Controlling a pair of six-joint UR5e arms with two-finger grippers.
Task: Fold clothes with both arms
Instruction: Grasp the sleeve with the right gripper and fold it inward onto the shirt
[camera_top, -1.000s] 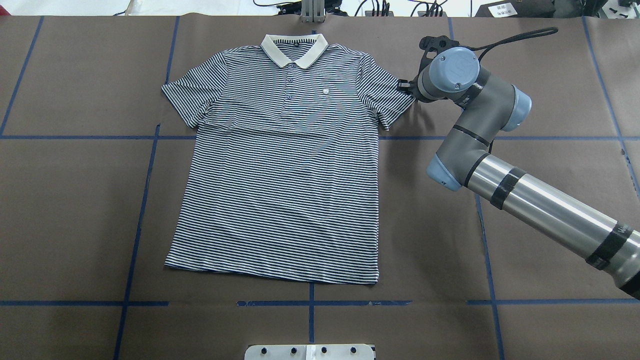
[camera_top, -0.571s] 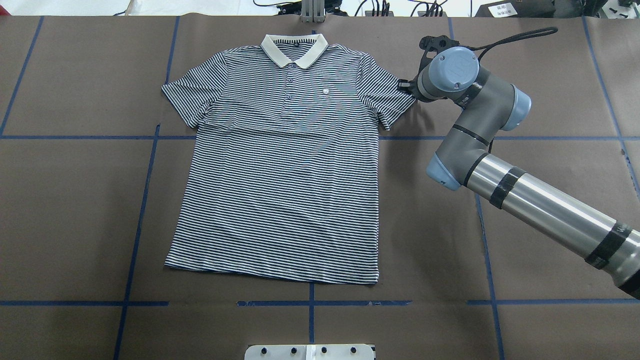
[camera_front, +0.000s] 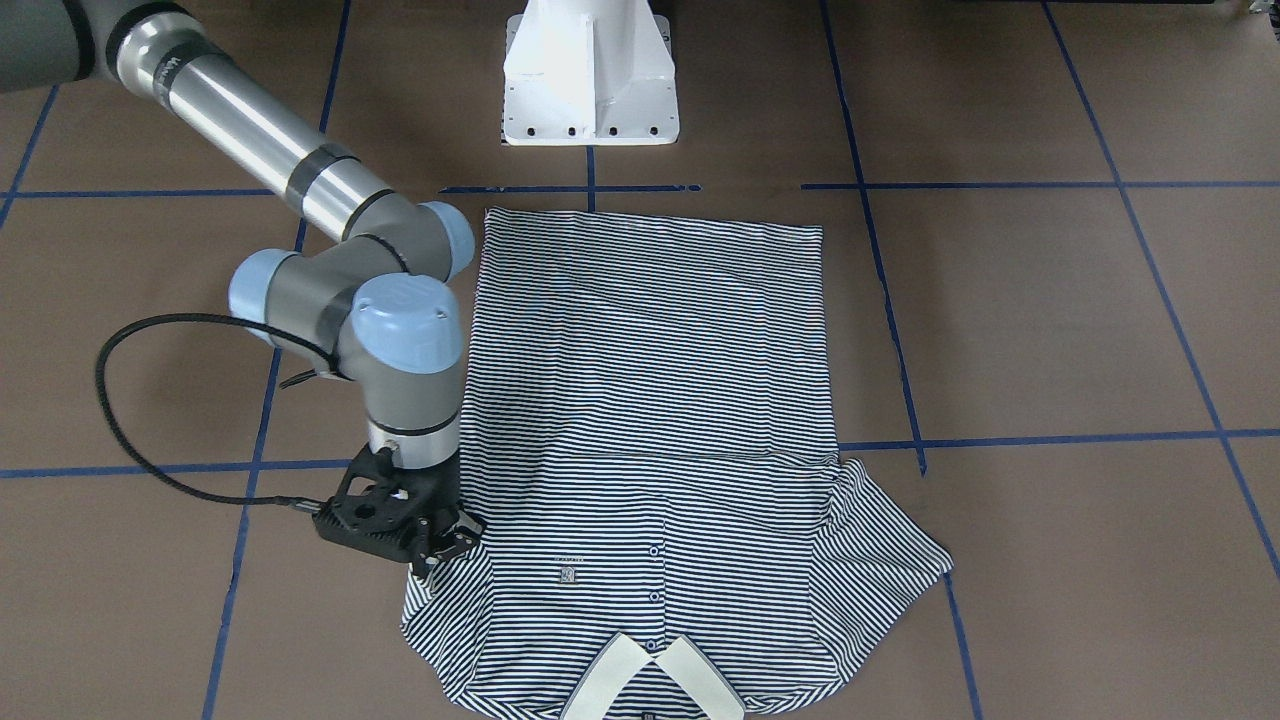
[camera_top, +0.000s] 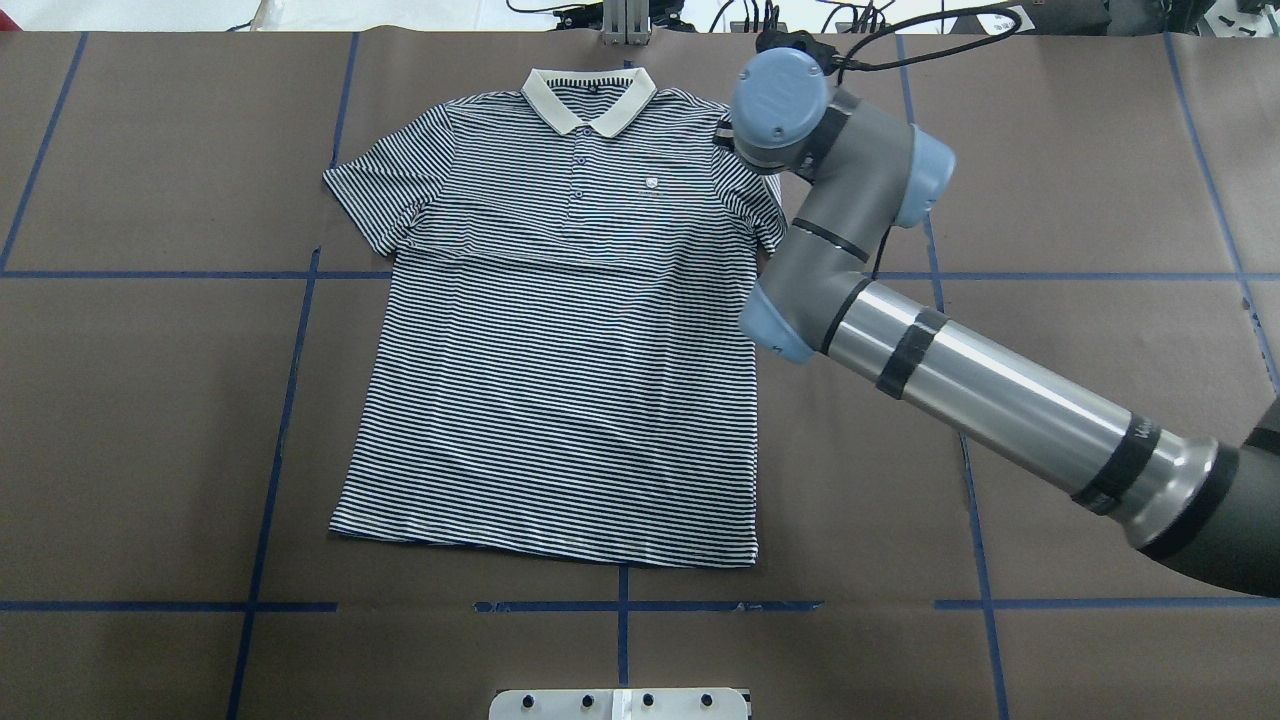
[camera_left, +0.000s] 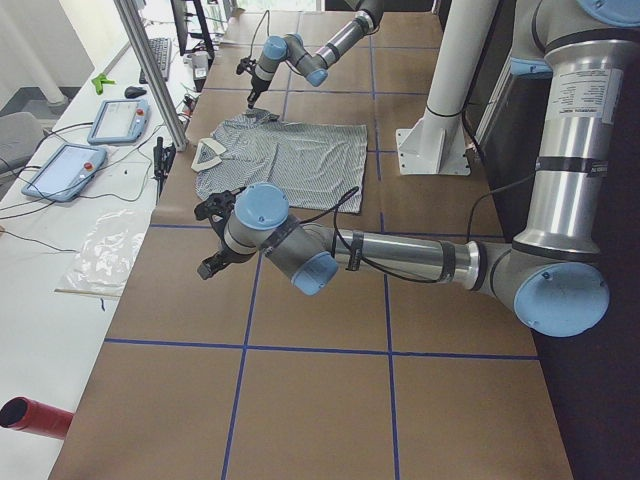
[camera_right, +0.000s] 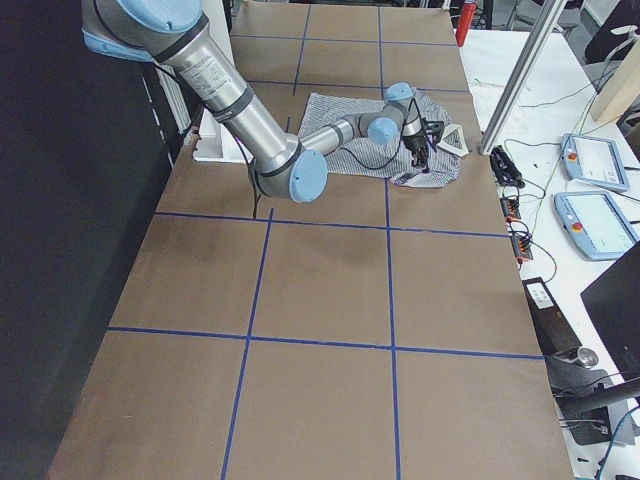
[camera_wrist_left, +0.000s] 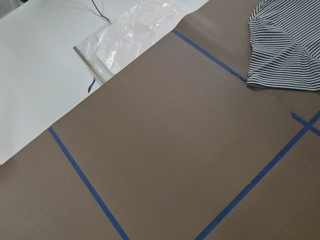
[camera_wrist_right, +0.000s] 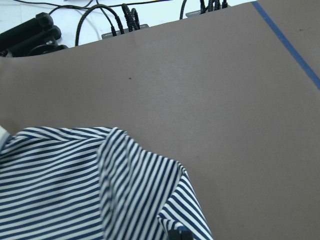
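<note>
The striped polo shirt (camera_top: 560, 350) lies flat and face up on the brown table, with its cream collar (camera_top: 588, 100) at the far edge. My right arm (camera_top: 960, 380) reaches over the shirt's sleeve on its own side. My right gripper (camera_front: 440, 548) is shut on that sleeve's edge (camera_wrist_right: 170, 210) and holds it drawn in toward the shirt body. The other sleeve (camera_front: 880, 560) lies spread out. My left gripper (camera_left: 211, 238) shows only in the exterior left view, over bare table well away from the shirt (camera_left: 290, 155). It is open.
The white pedestal base (camera_front: 590, 80) stands at the robot's side of the table. Blue tape lines (camera_top: 280, 440) cross the brown cover. A clear plastic bag (camera_wrist_left: 135, 35) and control tablets (camera_left: 60, 170) lie on the white side table beyond the far edge.
My right arm has moved left over the shirt's shoulder, and the sleeve that lay spread out is now pulled inward. The rest of the shirt has not moved.
</note>
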